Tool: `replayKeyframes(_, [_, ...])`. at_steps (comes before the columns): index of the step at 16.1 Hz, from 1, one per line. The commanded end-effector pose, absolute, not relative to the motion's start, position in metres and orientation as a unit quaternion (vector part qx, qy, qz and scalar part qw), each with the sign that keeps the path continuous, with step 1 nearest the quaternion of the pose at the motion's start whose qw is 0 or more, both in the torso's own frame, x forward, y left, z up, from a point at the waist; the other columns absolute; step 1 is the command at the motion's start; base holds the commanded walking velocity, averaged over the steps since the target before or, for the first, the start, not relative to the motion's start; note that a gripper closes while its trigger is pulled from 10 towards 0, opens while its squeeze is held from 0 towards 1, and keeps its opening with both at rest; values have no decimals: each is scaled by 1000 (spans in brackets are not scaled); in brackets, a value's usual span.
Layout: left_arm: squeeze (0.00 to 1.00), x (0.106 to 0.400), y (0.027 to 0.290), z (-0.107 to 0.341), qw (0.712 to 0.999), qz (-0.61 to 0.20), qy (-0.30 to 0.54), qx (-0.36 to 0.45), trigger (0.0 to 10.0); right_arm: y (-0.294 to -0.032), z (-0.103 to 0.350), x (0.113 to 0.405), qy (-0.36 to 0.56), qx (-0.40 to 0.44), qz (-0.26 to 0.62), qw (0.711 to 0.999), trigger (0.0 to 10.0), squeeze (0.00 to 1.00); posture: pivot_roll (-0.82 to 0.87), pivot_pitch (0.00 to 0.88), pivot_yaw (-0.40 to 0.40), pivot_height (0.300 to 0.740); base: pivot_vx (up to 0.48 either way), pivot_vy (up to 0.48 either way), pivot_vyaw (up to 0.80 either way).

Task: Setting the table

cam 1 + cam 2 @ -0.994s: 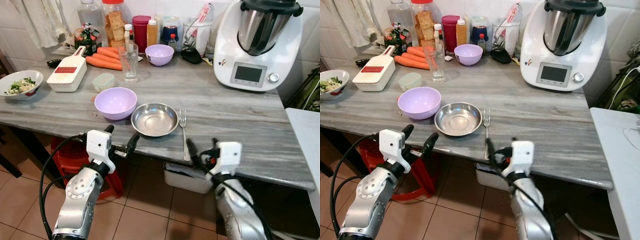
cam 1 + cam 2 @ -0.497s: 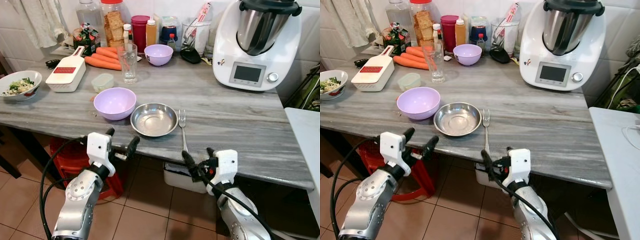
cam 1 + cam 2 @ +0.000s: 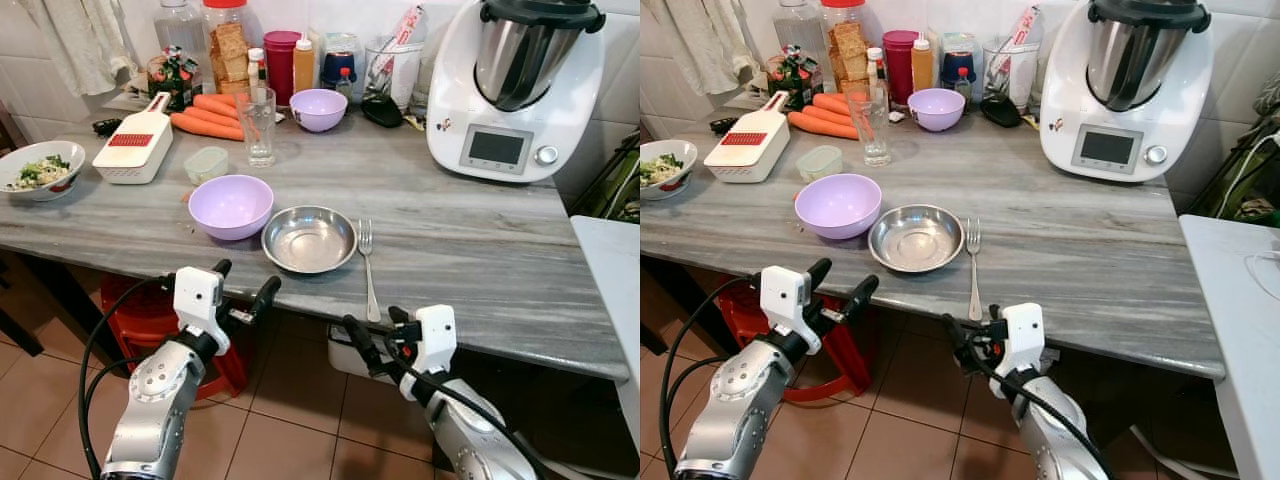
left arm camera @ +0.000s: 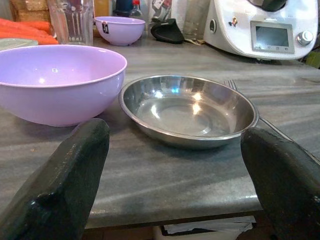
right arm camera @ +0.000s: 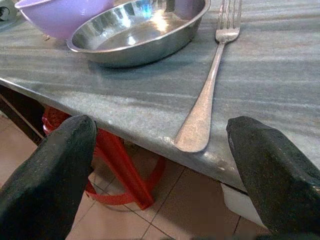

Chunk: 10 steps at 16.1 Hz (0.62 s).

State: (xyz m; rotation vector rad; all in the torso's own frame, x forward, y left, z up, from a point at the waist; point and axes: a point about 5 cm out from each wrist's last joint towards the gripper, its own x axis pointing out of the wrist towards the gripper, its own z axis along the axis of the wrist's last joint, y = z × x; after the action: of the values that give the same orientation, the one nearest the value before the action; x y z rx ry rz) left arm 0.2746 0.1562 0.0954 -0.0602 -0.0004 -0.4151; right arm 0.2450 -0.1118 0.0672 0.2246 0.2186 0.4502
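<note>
Two hands hang just off the tabletop's near edge, both spread wide and holding nothing. At the far left edge sits a salad bowl, then a white grater with carrots behind it near the back edge. The left hand hovers just in front of the near edge, facing a large purple bowl and a steel dish just beside it. A fork lies right of the dish, its handle tip at the near edge. The right hand hangs in front of and above that tip, apart from it. A white kitchen machine stands at the back right.
</note>
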Motion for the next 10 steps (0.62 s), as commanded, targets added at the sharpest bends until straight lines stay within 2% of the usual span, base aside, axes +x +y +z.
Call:
replayKeyframes(1, [0,276,157,96,978,-206,3,-26,10000,-110,69,245,109,115,229,961,10000,63,29,0,10,740,0,0,0])
replayKeyframes(3, [0,276,157,96,978,-207,3,-26,10000,-110,68,246,112,115,229,960,10000,4,31,0,11,740,0,0,0])
replayKeyframes(10, [0,275,154,96,974,-224,7,-28,10000,-105,66,250,113,113,233,959,10000,0,34,0,15,740,0,0,0])
